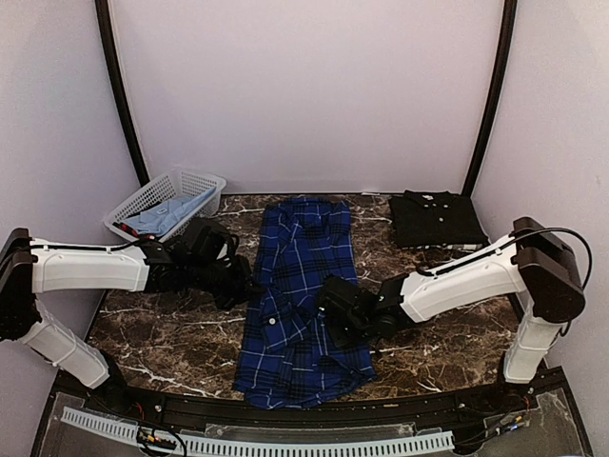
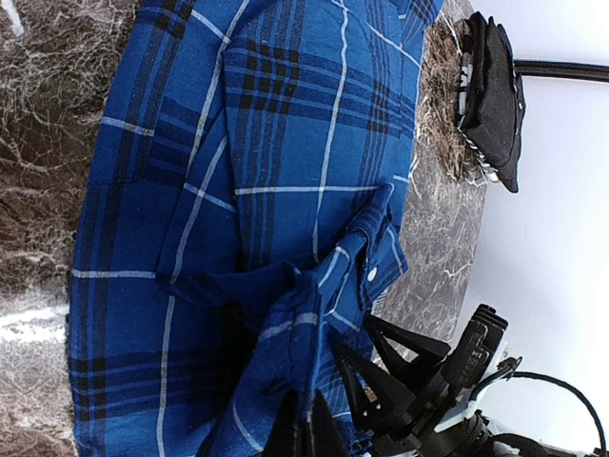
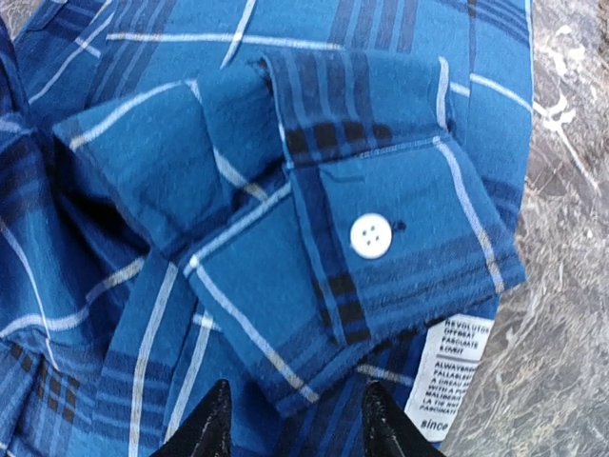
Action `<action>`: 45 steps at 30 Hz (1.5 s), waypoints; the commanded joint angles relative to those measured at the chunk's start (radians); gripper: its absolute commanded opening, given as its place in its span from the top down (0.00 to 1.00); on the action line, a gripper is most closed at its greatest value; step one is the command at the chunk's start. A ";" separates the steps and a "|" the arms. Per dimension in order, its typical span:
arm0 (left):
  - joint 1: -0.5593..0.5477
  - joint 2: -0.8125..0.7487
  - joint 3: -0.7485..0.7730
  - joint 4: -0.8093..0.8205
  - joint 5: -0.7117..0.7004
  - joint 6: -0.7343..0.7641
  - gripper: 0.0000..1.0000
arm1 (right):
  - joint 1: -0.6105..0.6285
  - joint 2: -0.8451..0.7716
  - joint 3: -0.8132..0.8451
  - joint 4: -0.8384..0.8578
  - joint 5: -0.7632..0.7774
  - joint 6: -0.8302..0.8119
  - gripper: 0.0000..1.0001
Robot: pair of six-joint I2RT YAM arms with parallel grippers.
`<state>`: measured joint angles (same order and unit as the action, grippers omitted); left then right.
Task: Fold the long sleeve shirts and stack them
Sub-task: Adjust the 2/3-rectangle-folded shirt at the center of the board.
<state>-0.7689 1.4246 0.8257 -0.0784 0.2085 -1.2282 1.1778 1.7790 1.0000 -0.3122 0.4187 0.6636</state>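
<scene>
The blue plaid shirt (image 1: 303, 286) lies lengthwise in the middle of the table, folded into a long strip. My left gripper (image 1: 249, 286) is at its left edge, shut on a raised fold of plaid cloth (image 2: 295, 324); its fingertips meet at the bottom of the left wrist view (image 2: 306, 430). My right gripper (image 1: 335, 309) is open just above the shirt's right side, with the sleeve cuff and its white button (image 3: 371, 235) ahead of the jaws (image 3: 295, 424). Its fingers (image 2: 381, 390) also show in the left wrist view. The black shirt (image 1: 436, 219) lies folded at the back right.
A white lattice basket (image 1: 143, 197) holding light blue cloth stands at the back left. A white care label (image 3: 459, 371) sticks out at the shirt's right edge. Dark marble tabletop (image 1: 171, 333) shows on both sides of the shirt. The walls are close.
</scene>
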 commanded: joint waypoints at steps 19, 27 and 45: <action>-0.009 -0.016 0.019 -0.002 0.008 0.010 1.00 | -0.025 0.112 0.264 -0.098 0.130 -0.117 1.00; -0.023 0.007 0.041 0.002 0.003 0.002 1.00 | -0.112 0.227 0.440 -0.069 0.093 -0.248 1.00; -0.020 0.122 0.185 0.071 -0.096 -0.106 1.00 | -0.256 0.179 0.526 0.015 -0.177 -0.288 0.40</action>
<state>-0.7902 1.5299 0.9596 -0.0277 0.1726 -1.3136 0.9520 2.0563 1.5208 -0.3367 0.3111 0.3717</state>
